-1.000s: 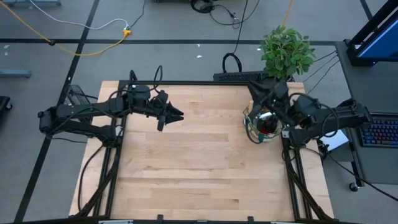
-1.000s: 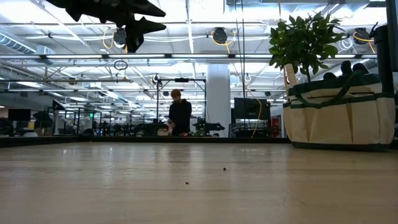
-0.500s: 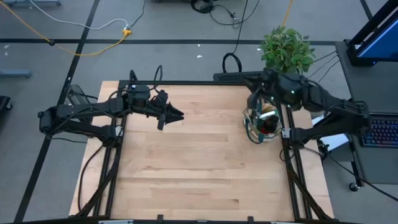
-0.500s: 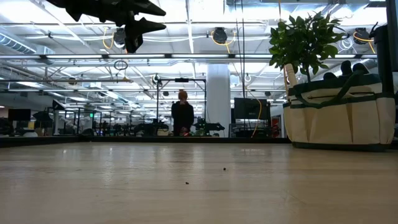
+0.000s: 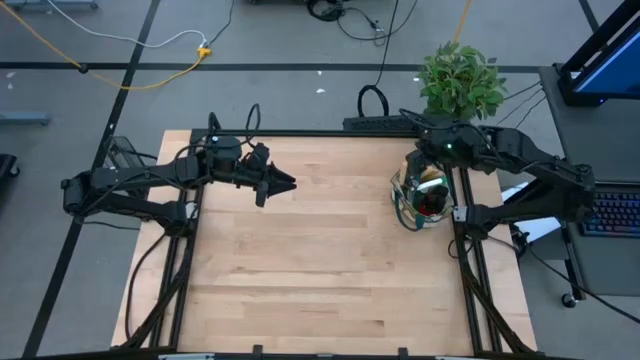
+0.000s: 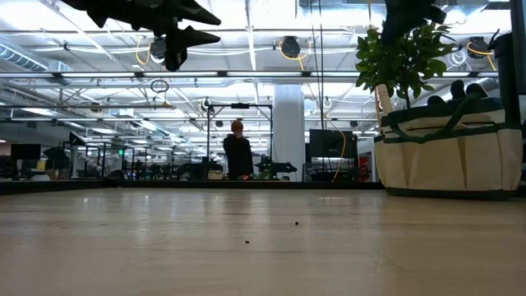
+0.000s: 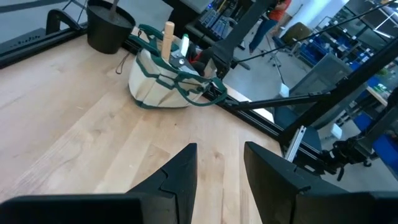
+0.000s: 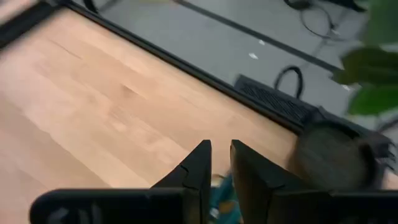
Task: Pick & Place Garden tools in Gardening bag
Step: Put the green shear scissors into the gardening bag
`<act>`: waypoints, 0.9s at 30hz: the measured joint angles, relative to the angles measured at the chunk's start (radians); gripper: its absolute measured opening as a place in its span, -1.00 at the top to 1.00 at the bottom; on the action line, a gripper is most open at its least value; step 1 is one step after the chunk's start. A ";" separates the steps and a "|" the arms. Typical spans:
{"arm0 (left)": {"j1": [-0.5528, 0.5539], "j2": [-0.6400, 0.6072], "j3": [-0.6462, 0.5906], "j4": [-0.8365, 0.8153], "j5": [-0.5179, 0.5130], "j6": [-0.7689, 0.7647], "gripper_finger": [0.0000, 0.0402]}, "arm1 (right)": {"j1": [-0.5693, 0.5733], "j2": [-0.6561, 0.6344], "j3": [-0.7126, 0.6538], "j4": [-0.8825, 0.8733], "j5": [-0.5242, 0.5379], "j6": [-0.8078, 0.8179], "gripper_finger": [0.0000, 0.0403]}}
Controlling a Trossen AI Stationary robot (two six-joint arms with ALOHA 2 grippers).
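Note:
The beige gardening bag with green trim (image 5: 420, 200) stands on its base near the table's right edge; it also shows in the low view (image 6: 448, 152) and in the left wrist view (image 7: 163, 78). Garden tools stick out of it, among them a wooden handle (image 7: 168, 34). My right gripper (image 5: 422, 143) hovers over the table's far right, just beyond the bag, empty, its fingers (image 8: 221, 146) a narrow gap apart. My left gripper (image 5: 280, 183) hangs open and empty above the table's far left middle (image 7: 221, 149).
A leafy plant (image 5: 460, 80) in a black pot (image 7: 111, 28) stands behind the bag at the far right corner. The wooden tabletop (image 5: 300, 270) stretches from the bag to the left and near edges. A person (image 6: 238, 156) stands far off in the room.
My right gripper has come down lower and turned about; its arm now shows at the top of the low view. The bag has stayed in place.

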 joint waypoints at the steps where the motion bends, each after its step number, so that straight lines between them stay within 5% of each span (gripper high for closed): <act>1: 0.000 0.000 0.000 0.000 0.000 0.000 0.32 | -0.010 0.002 0.000 -0.017 0.000 0.004 0.72; 9: 0.000 0.000 0.000 0.000 0.000 0.000 0.32 | -0.104 0.010 0.000 -0.094 -0.206 0.079 0.45; 18: 0.000 0.000 0.000 0.000 -0.001 0.026 0.32 | -0.148 0.074 -0.014 -0.209 -0.210 0.142 0.05; 27: 0.000 0.000 0.000 0.000 -0.001 0.027 0.32 | -0.234 0.122 -0.132 -0.162 -0.246 0.113 -0.07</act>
